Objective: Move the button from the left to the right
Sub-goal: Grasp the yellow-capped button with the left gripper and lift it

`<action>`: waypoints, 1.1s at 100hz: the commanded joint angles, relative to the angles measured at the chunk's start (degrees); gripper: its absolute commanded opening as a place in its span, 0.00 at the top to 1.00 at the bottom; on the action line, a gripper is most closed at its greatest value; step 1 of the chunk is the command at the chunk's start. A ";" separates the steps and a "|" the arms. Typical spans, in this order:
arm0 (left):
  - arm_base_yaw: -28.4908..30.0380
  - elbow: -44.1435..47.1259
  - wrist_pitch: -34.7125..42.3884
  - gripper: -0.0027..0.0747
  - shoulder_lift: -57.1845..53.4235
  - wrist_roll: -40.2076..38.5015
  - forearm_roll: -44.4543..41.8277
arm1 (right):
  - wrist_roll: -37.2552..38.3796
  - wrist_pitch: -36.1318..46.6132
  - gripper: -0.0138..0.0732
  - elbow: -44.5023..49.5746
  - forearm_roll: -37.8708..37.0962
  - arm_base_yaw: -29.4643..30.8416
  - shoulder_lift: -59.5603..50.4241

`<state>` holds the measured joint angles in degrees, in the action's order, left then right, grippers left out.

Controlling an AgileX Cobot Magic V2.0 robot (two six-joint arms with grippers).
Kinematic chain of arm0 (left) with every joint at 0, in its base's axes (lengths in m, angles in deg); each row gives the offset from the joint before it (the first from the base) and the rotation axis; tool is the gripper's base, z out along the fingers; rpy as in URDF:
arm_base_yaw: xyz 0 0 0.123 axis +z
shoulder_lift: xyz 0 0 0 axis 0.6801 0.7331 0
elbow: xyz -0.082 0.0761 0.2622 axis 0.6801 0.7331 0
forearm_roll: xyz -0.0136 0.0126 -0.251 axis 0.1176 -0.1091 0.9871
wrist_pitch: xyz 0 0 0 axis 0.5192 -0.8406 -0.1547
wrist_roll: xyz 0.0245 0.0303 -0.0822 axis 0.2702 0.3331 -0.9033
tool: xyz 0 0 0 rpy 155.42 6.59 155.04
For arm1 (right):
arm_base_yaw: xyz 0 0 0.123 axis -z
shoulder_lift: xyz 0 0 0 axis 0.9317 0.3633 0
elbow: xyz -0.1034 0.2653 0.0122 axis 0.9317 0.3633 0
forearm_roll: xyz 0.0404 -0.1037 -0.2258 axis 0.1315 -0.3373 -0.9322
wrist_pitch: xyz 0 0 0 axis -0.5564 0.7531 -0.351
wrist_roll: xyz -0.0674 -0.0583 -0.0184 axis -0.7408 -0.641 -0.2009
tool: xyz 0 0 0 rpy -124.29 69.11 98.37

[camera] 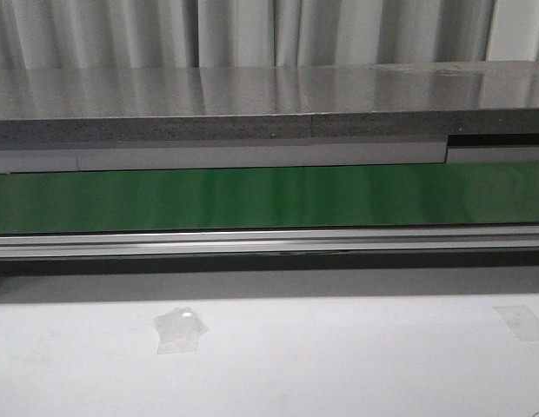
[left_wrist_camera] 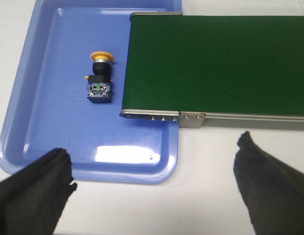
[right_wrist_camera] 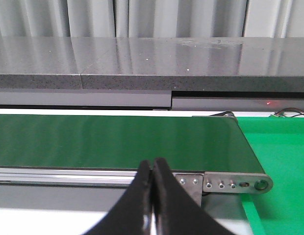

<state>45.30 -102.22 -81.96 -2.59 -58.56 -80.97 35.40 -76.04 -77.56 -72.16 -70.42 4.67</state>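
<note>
One button (left_wrist_camera: 99,78) lying in tray (left_wrist_camera: 24,122) by belt edge | left gripper (left_wrist_camera: 152,181) hovering fingers apart, should straddle black body | right gripper (right_wrist_camera: 153,196) sitting pinched together

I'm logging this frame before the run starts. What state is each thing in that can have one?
Yellow-capped black push-button switch: lying on its side in the tray, ungrasped.
Blue plastic tray: flat on the table, one edge under the conveyor's end.
Green conveyor belt: nothing on the parts in view.
Left gripper: jaws wide open, empty.
Right gripper: jaws shut, empty.
</note>
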 commanded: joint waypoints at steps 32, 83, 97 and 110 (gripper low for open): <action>14.28 -12.92 6.38 0.15 21.81 10.00 9.51 | 0.10 4.65 0.92 -0.85 0.01 0.26 -0.99; 19.32 -22.05 8.77 0.15 42.35 15.82 14.07 | 0.10 4.65 0.92 -0.85 0.01 0.26 -0.99; 19.32 -22.08 10.26 0.15 45.74 15.82 13.95 | 0.10 4.65 0.92 -0.85 0.01 0.26 -0.99; 19.32 -22.08 10.50 0.15 48.54 15.82 14.17 | 0.10 4.65 0.92 -0.85 0.01 0.26 -0.99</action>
<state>64.54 -122.58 -73.56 47.23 -42.61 -67.96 35.40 -76.04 -77.56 -72.16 -70.42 4.67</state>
